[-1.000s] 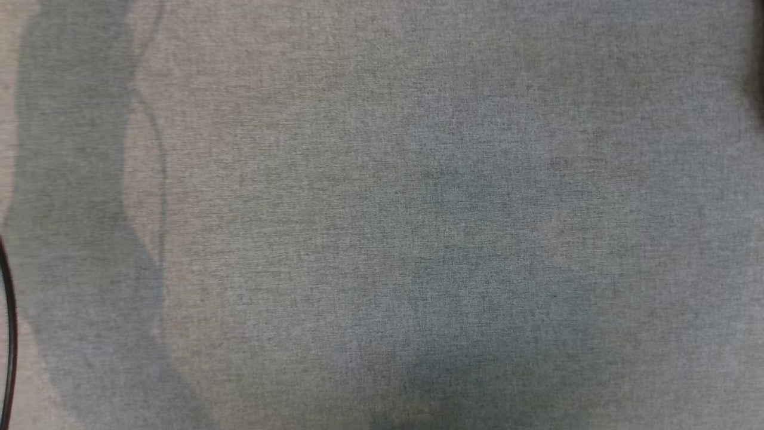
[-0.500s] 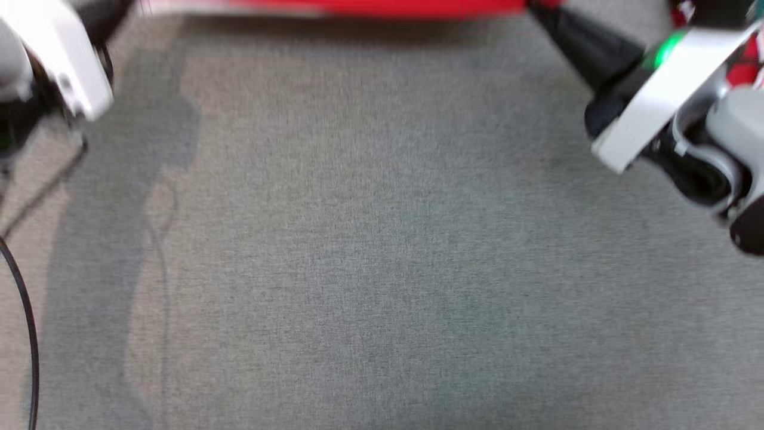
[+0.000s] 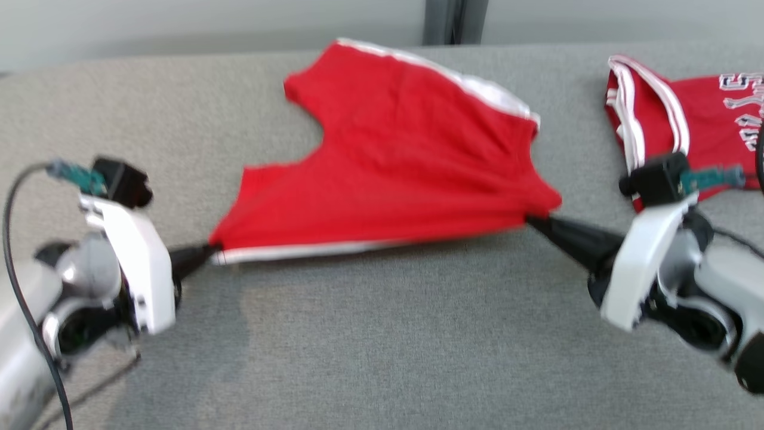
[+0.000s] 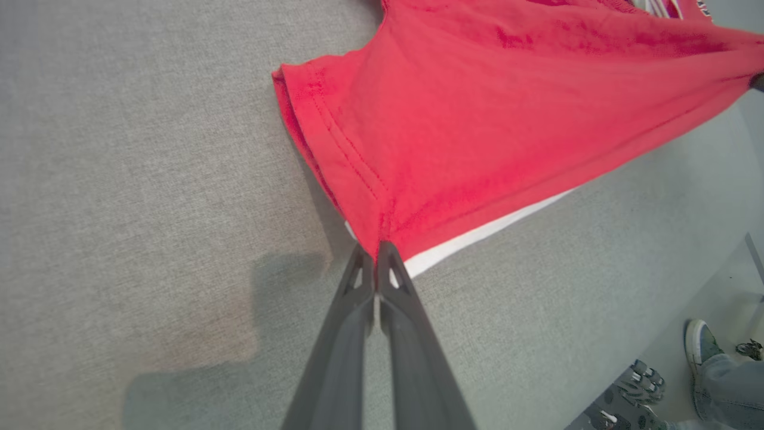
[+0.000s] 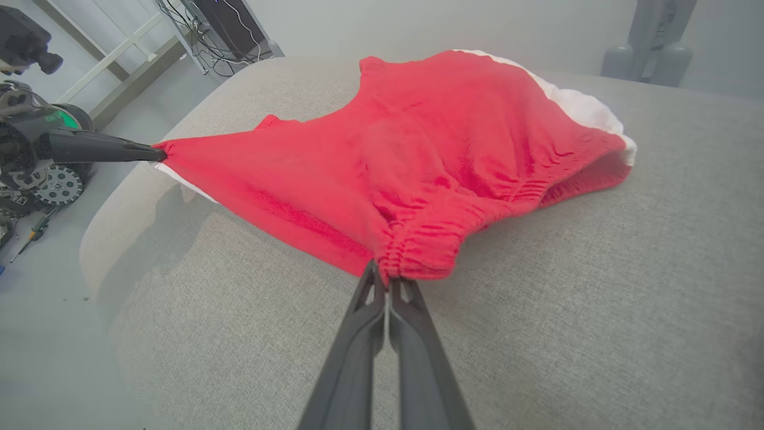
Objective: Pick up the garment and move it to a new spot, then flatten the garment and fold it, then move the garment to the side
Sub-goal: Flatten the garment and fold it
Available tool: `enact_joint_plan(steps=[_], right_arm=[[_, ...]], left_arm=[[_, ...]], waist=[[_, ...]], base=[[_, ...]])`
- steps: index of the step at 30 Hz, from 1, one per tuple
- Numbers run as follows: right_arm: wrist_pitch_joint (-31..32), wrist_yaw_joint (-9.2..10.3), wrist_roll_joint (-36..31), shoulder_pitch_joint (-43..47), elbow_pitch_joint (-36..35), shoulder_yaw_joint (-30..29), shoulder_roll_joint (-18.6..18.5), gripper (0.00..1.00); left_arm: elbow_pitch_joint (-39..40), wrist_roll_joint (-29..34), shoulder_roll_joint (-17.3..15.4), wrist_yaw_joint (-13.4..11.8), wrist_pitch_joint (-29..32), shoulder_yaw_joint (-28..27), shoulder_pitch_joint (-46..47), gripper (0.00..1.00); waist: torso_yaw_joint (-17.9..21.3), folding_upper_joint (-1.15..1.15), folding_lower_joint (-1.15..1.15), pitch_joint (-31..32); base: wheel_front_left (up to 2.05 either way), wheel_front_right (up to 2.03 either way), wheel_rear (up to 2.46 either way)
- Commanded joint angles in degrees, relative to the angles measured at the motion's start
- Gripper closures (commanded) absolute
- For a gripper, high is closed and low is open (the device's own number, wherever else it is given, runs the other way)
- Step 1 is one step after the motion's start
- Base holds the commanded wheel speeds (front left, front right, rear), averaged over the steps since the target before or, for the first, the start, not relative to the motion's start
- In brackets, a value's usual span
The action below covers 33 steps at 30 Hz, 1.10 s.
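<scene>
The red garment (image 3: 388, 161) lies stretched left to right over the worktop's (image 3: 382, 346) far half, its long axis running straight between the left gripper (image 3: 210, 248) and the right gripper (image 3: 532, 219), whose jaws each pinch tight on a near corner.

1. We see a grey fabric pad (image 3: 382, 358) with a plain weave.
2. Toward the pad's right end lies a folded red jersey (image 3: 704, 119) with white stripes and white lettering.
3. Behind the pad's far edge, a dark grey post (image 3: 455, 21) stands against a pale wall (image 3: 179, 24).
4. Off the pad's edge, on the floor, we make out a person's shoe (image 4: 698, 346).
5. Past the pad's rounded corner stands a rack (image 5: 227, 30) hung with cables.
</scene>
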<state>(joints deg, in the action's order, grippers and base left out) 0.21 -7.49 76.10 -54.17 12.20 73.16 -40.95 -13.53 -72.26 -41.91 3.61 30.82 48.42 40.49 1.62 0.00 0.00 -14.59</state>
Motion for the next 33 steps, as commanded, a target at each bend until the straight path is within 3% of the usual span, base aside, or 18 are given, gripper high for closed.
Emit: enact_joint_plan(steps=[1, 13, 19, 26, 33], right_arm=[[-0.38, -0.03, -0.29, 2.3, -0.65, 0.02, -1.0, 1.0], [2.25, -0.02, -0.52, 16.82, -8.11, 0.03, -8.99, 1.0], [1.86, -0.02, 0.12, 21.17, -11.3, -0.75, -12.34, 1.0], [3.2, -0.02, -0.51, 22.25, -12.39, -2.59, -12.76, 1.0], [12.58, -0.02, 3.12, 18.51, -12.8, -5.84, -10.7, 1.0]], left_arm=[[2.3, -0.78, -1.22, -1.04, 0.17, 0.21, -2.55, 1.0], [25.56, -4.63, -11.22, -9.6, 2.32, 2.72, -17.02, 1.0], [31.61, -5.25, -13.63, -12.19, 1.77, 2.93, -20.26, 1.0], [32.71, -4.72, -14.43, -12.54, 2.3, 2.67, -19.24, 1.0], [28.83, -4.84, -12.59, -10.32, 8.57, 1.14, -10.43, 1.0]], waist=[[-0.51, 0.0, 0.0, 3.22], [-0.33, 0.0, 0.0, 7.07], [0.08, 0.0, 0.0, 7.02], [0.98, 0.0, 0.0, 7.07], [2.13, 0.0, 0.0, 4.12]], base=[[0.0, 0.0, 0.0], [0.0, 0.0, 0.0], [0.0, 0.0, 0.0], [0.0, 0.0, 0.0], [0.0, 0.0, 0.0]])
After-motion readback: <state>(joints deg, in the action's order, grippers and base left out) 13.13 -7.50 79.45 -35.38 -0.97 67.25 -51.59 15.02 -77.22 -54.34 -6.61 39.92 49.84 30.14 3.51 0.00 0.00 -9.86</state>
